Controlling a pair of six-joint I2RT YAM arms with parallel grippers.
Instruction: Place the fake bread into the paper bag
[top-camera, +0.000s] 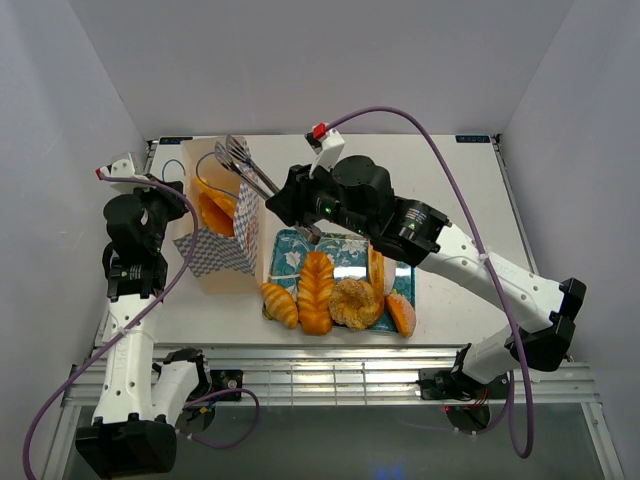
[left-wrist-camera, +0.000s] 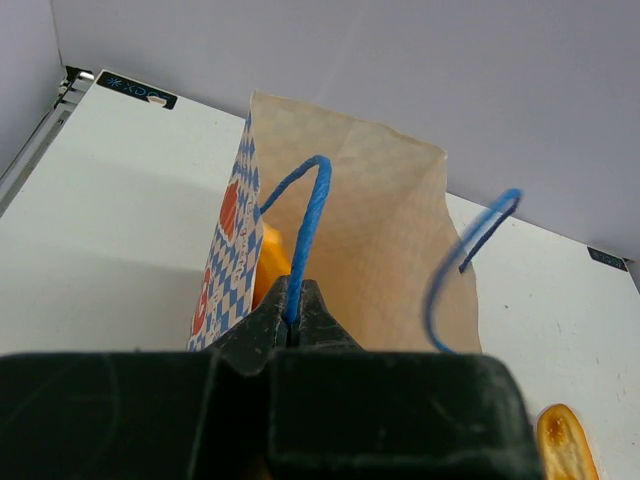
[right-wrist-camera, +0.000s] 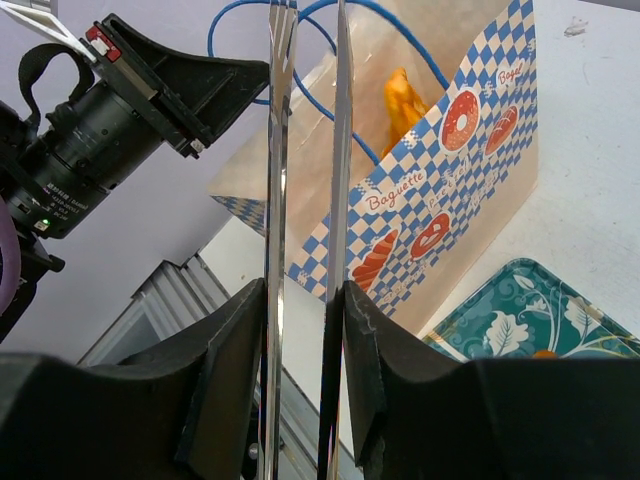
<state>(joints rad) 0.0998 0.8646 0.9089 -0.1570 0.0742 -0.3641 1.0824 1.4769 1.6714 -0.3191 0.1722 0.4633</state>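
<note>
The left arm stands bent beside the paper bag, and the left gripper is pinched on its blue handle. The right arm reaches across, with the right gripper clamping metal tongs over the bag. Fake bread lies on the tray, and some is inside the bag.

We see a white table bearing a teal floral tray, a blue-checkered cream paper bag at its nine o'clock, and a golden toy croissant at seven.
</note>
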